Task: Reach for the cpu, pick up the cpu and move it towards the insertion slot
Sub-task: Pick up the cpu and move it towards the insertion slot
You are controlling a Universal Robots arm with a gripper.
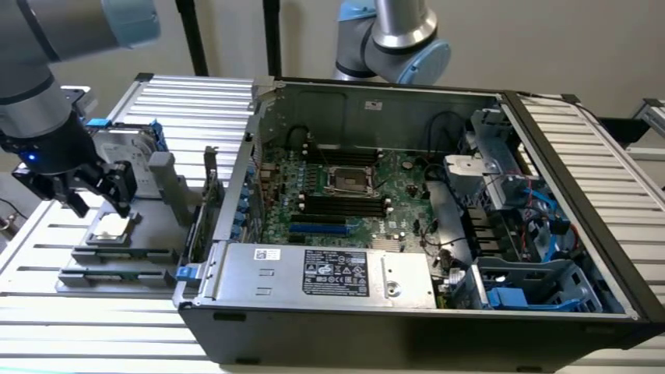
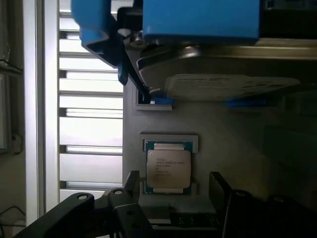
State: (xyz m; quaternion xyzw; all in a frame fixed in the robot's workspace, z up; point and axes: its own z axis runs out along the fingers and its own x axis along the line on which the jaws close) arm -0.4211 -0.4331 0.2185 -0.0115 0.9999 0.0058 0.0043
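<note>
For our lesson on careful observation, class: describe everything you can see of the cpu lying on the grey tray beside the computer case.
The cpu is a small, flat, square chip with a silvery metal top bearing faint printed text and a blue-green rim. It lies flat in a pale-framed recess of the grey tray, at the exterior view's left of the open computer case. The open gripper hangs above it, fingers to either side, apparently not touching it.

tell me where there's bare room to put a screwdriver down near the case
Bare slatted table in front of the tray, and more beside the case on the exterior view's right. Crowded: the tray, with cpu, drive and the open claw over the cpu.
</note>
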